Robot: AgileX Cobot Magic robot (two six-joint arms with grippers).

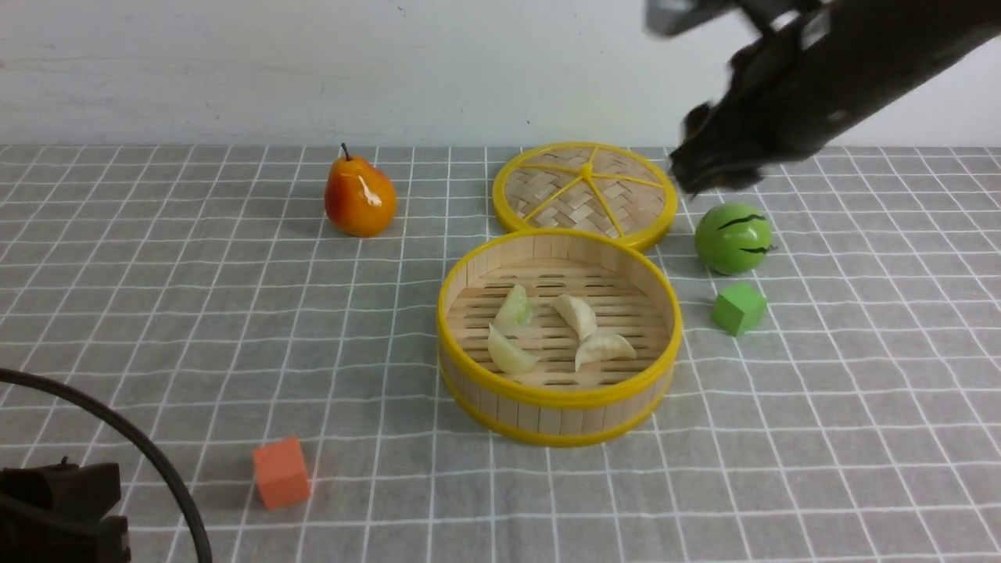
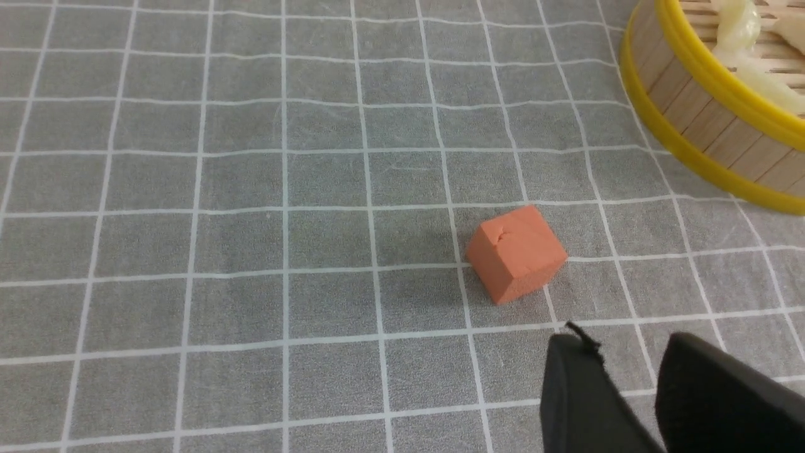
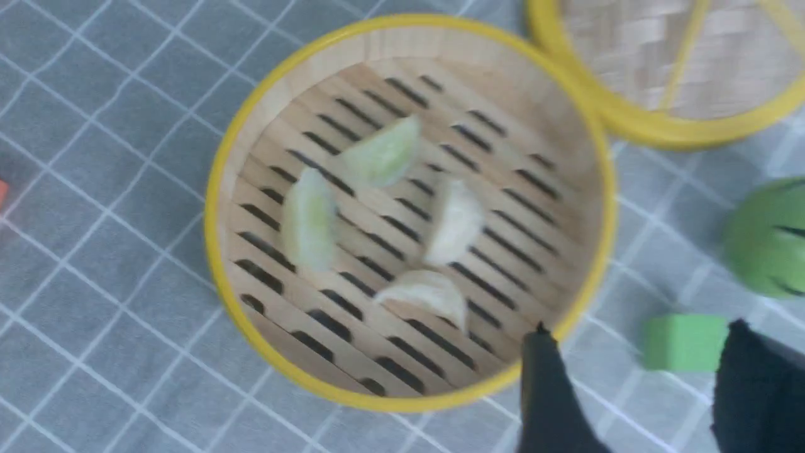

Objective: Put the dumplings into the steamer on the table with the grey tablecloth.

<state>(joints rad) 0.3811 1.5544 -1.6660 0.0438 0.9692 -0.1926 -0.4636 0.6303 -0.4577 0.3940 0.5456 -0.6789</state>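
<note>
Four dumplings lie on the slatted floor of the steamer, just right of centre on the grey tablecloth. Over the far right side, blurred: right gripper, jaws spread wide, empty. Near left corner: left gripper, jaws slightly apart, holding nothing, orange cube close by.

Steamer sits mid-tabletop, and all four dumplings are inside on its floor, two left, two right. The lid lies flat close behind it. The pear stands back left. The round fruit is right of the lid, with the right cube just before it. The left cube lies alone, front left.
</note>
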